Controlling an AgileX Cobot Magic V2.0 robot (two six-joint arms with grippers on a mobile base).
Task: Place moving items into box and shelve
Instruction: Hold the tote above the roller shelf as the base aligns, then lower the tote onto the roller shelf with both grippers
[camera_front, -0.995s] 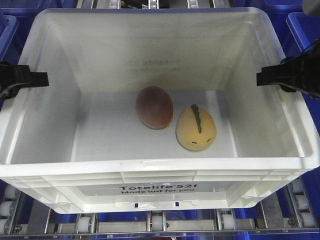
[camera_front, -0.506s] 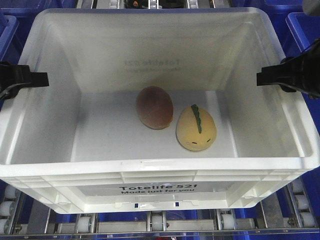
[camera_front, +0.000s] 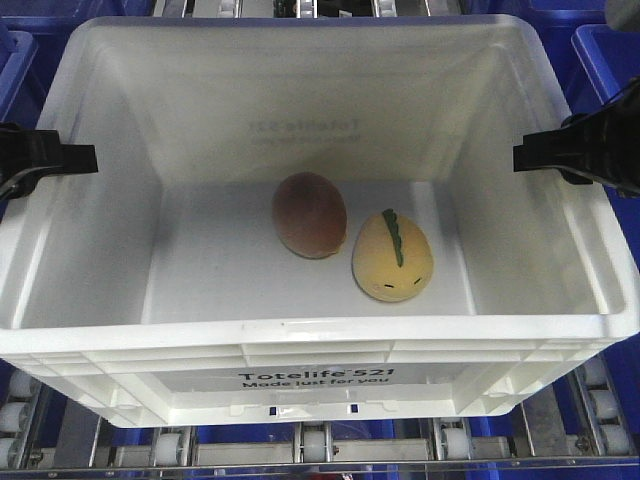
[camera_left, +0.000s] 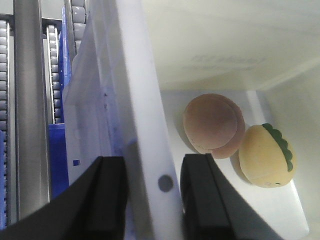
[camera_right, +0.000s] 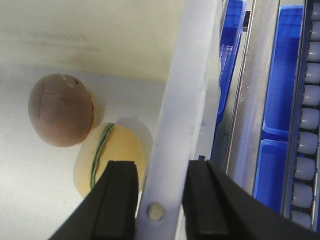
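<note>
Both your grippers are clamped on the rims of the white Totelife tote (camera_front: 320, 345), with the two plush eggs lying inside it.

Your left gripper (camera_left: 150, 197) has one black finger (camera_left: 111, 197) outside the tote's left wall and the other inside, pressed against the rim; the front view shows it at the left edge (camera_front: 45, 158). Your right gripper (camera_right: 156, 202) straddles the right wall the same way, closed on the rim, seen in the front view at (camera_front: 570, 150). On the tote floor the reddish-brown plush egg (camera_front: 309, 214) lies near the middle, and the yellow plush egg with the green ridge (camera_front: 392, 256) sits just beside it, touching or nearly so. The tote rests over a roller conveyor (camera_front: 310, 440), with blue bins (camera_right: 285, 90) alongside.
</note>
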